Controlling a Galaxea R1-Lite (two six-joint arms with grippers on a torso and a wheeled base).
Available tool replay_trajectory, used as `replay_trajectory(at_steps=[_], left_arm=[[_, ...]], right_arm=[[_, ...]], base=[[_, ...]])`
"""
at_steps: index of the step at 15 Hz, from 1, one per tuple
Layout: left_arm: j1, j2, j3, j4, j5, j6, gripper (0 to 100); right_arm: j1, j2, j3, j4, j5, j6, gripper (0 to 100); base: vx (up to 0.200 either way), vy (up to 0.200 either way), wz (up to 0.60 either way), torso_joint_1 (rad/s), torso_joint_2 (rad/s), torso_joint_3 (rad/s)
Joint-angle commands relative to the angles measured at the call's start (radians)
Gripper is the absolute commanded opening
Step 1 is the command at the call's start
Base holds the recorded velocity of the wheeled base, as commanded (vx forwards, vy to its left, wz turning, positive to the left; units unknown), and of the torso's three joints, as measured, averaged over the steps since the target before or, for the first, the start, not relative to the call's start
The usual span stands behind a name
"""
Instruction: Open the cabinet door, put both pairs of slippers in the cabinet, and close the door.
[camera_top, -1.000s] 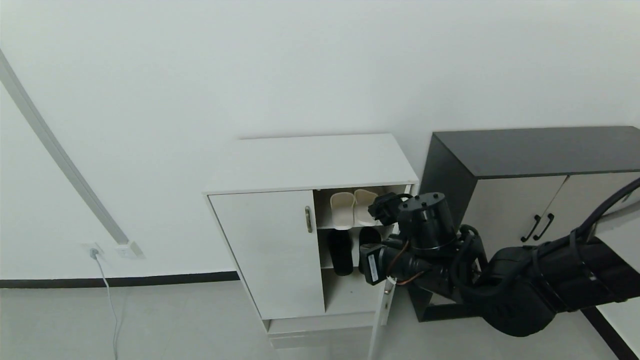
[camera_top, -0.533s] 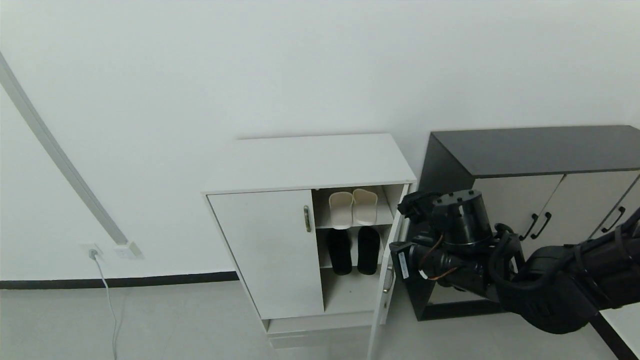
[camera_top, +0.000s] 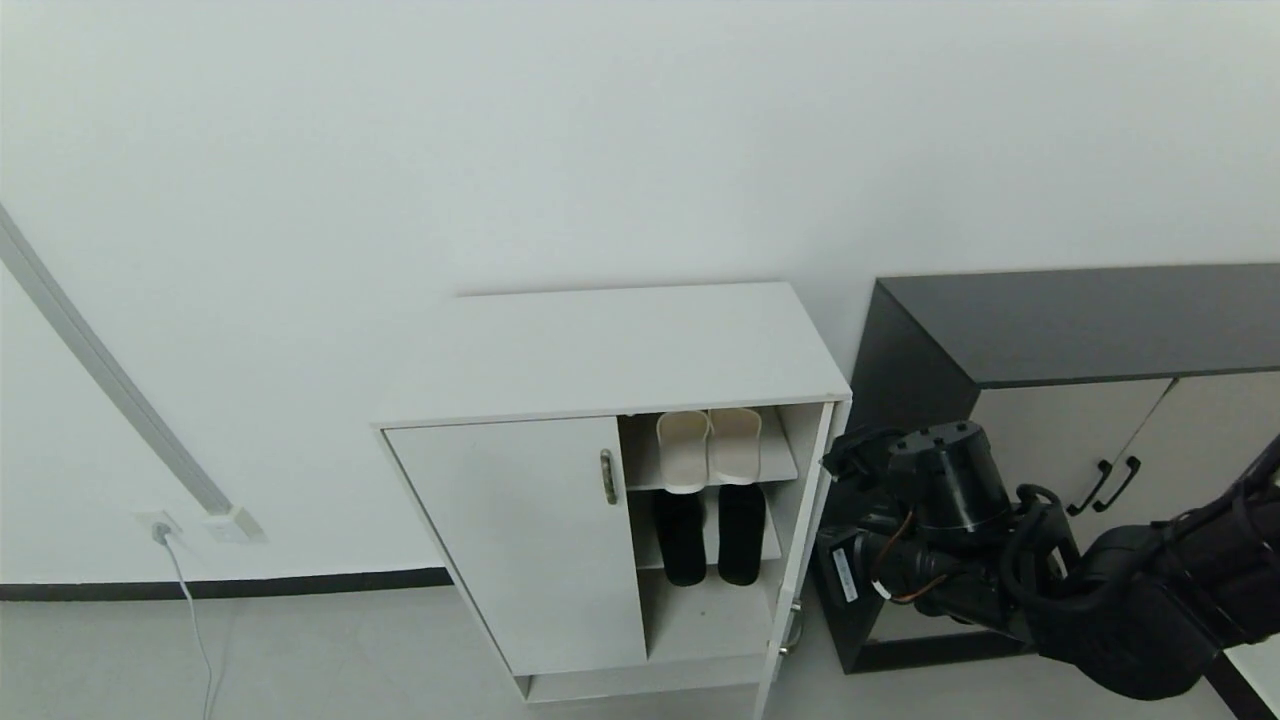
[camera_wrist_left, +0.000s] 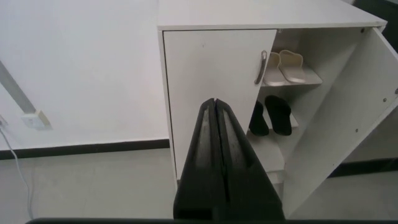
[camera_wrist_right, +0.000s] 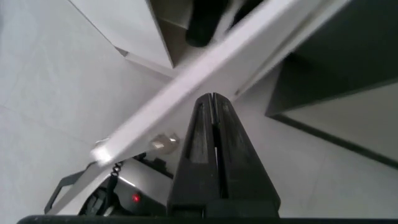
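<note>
Beige foam slippers on upper shelf, black slippers on middle shelf, inside white wooden cabinet. Only closing left, by my judgement.

Right end effector, fingers together, empty, just outside open right door. Push flat on outer face near free edge, steady sweep until flush.

Left end effector closed, empty.
</note>
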Motion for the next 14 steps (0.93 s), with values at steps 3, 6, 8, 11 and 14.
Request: replay_trajectory(at_steps=[3, 6, 8, 11, 14], left_arm=[[0.001, 0.001, 0.0, 0.001, 0.002, -0.001, 0], [0.0, 0.001, 0.0, 0.001, 0.002, -0.001, 0], [0.001, 0.001, 0.0, 0.001, 0.002, -0.001, 0], [0.001, 0.001, 0.0, 0.001, 0.002, -0.001, 0], [0.0, 0.001, 0.0, 0.001, 0.002, -0.001, 0]], right_arm=[[-0.011, 0.095, -0.049, -0.04, 0.005, 0.001, 0], [-0.015, 0.159, -0.101, -0.071, 0.007, 0.003, 0], [-0.015, 0.205, -0.153, -0.092, 0.008, 0.012, 0], [-0.015, 0.271, -0.221, -0.132, 0.002, 0.014, 0], [-0.024, 0.325, -0.305, -0.134, 0.002, 0.05, 0]], base=[[0.0, 0.0, 0.0, 0.0, 0.0, 0.0], [0.0, 0.0, 0.0, 0.0, 0.0, 0.0], [0.0, 0.0, 0.0, 0.0, 0.0, 0.0], [0.0, 0.0, 0.0, 0.0, 0.0, 0.0], [0.0, 0.0, 0.0, 0.0, 0.0, 0.0]])
